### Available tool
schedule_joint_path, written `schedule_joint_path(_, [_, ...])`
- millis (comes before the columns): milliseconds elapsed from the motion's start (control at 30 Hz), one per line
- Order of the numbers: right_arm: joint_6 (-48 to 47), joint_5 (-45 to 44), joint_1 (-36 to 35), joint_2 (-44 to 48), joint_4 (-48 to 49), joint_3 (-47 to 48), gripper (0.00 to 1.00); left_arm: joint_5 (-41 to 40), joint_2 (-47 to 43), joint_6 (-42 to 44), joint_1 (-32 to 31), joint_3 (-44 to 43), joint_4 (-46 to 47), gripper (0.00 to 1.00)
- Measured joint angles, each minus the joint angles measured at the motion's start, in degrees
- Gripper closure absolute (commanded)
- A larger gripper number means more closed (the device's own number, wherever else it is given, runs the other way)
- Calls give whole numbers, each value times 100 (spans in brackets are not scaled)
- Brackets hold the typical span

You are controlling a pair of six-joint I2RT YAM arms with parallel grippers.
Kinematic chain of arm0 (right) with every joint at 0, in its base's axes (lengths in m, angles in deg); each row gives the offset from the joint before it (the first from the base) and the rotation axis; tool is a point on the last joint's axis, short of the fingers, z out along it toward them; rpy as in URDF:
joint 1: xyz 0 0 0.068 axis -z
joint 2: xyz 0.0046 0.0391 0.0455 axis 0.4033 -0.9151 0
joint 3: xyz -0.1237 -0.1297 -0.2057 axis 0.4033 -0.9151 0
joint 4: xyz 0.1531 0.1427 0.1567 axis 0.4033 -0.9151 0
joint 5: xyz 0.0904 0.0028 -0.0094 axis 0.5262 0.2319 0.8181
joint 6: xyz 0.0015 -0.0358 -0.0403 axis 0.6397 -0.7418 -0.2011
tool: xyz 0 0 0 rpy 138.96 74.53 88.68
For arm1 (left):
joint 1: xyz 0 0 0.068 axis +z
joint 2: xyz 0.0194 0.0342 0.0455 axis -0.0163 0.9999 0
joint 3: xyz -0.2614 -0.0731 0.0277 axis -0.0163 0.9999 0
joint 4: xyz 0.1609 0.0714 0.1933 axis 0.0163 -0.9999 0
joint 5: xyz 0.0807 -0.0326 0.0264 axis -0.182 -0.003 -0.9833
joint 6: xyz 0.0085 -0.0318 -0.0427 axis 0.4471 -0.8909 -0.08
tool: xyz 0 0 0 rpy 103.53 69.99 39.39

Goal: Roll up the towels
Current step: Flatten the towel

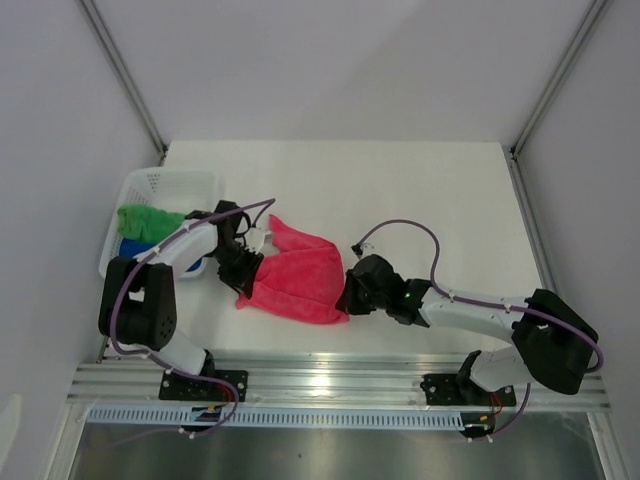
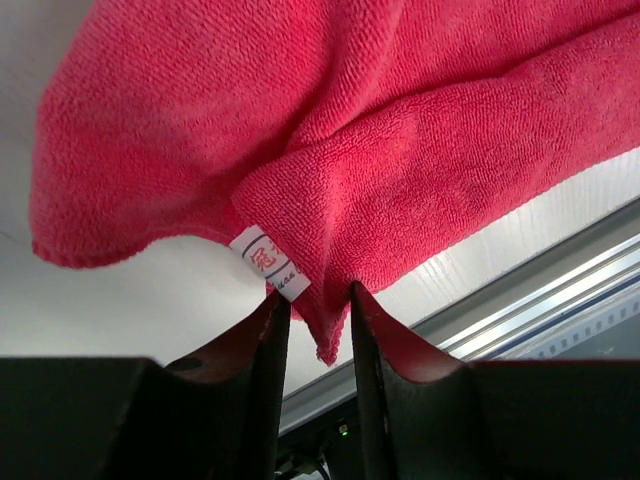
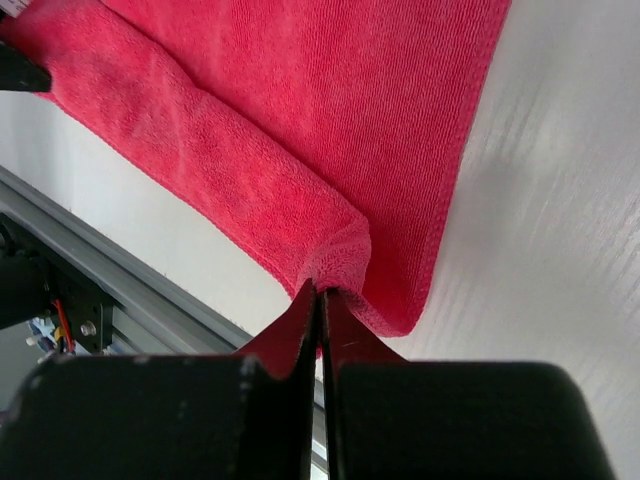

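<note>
A pink-red towel [image 1: 298, 278] lies on the table between the arms, partly folded, with a corner trailing toward the back. My left gripper [image 1: 246, 264] is at its left edge. In the left wrist view its jaws [image 2: 315, 292] stand apart, with a corner of the pink-red towel [image 2: 400, 150] and its white label [image 2: 268, 262] loose between the tips. My right gripper [image 1: 351, 291] is at the towel's right edge, shut [image 3: 320, 286] on a rolled fold of the pink-red towel [image 3: 330, 100]. A green towel [image 1: 147, 220] and a blue towel [image 1: 131, 247] lie in the basket.
The white mesh basket [image 1: 170, 182] stands at the left edge of the table, just beyond the left arm. The metal rail [image 1: 340, 380] with both arm bases runs along the near edge. Grey walls enclose the sides and back.
</note>
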Motion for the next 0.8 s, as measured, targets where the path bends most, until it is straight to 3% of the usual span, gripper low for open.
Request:
schedule_joint_path(133, [26, -79, 0, 2, 133, -28, 100, -9, 291, -7, 0, -61, 114, 67])
schedule_joint_path(200, [28, -107, 0, 2, 166, -63, 100, -42, 380, -31, 0, -61, 142, 78])
schedule_joint_path(233, [28, -125, 0, 4, 170, -81, 100, -61, 409, -52, 0, -61, 162, 98])
schedule_joint_path(267, [26, -149, 0, 7, 166, -87, 100, -83, 420, -87, 0, -61, 177, 99])
schedule_joint_path(567, [26, -223, 199, 649, -107, -94, 100, -153, -219, -118, 7, -345, 11, 99])
schedule_joint_path(700, [15, 26, 850, 1073, -245, -31, 100, -133, -791, -151, 17, -1001, -175, 96])
schedule_joint_path(800, [-149, 369, 1661, 852, -494, 472, 100, -85, -741, -197, 20, -1698, -361, 96])
